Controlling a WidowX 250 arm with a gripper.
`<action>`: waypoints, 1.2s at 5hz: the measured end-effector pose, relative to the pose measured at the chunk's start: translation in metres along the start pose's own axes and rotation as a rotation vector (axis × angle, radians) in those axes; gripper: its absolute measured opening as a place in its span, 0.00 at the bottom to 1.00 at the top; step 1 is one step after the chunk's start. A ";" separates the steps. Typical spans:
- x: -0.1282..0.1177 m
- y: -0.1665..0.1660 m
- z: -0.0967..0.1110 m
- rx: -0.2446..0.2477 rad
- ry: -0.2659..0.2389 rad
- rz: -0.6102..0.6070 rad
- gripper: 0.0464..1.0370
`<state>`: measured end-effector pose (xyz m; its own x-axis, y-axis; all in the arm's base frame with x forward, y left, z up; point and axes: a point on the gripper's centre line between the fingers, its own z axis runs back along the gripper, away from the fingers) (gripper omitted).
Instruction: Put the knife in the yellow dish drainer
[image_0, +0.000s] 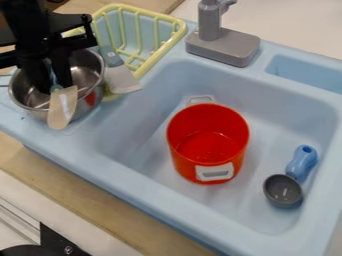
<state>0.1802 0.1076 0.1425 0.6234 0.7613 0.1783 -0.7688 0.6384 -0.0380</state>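
1. Zero placements done; likely knife (62, 107) across metal pot's (93, 98) near rim, outside yellow drainer (157, 15).
2. Tool (56, 88) at pot; can't tell if apart or clamped.
3. Remaining, probably: lift, carry over, release.

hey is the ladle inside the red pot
No, the ladle lies beside the red pot in the blue sink.

The claw (56, 86) hides the upper part of what is probably the knife (61, 109) and some of the metal pot (93, 95). The arm (27, 20) covers the left end of the yellow dish drainer (153, 14). The top edge crops the grey faucet (210, 21).
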 end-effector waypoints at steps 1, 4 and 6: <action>0.000 0.000 0.000 0.001 0.003 -0.002 0.13; 0.018 -0.016 0.049 -0.032 -0.053 0.074 0.13; 0.043 -0.064 0.021 -0.012 -0.133 0.189 0.13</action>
<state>0.2528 0.0970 0.1727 0.4436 0.8462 0.2951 -0.8679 0.4878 -0.0942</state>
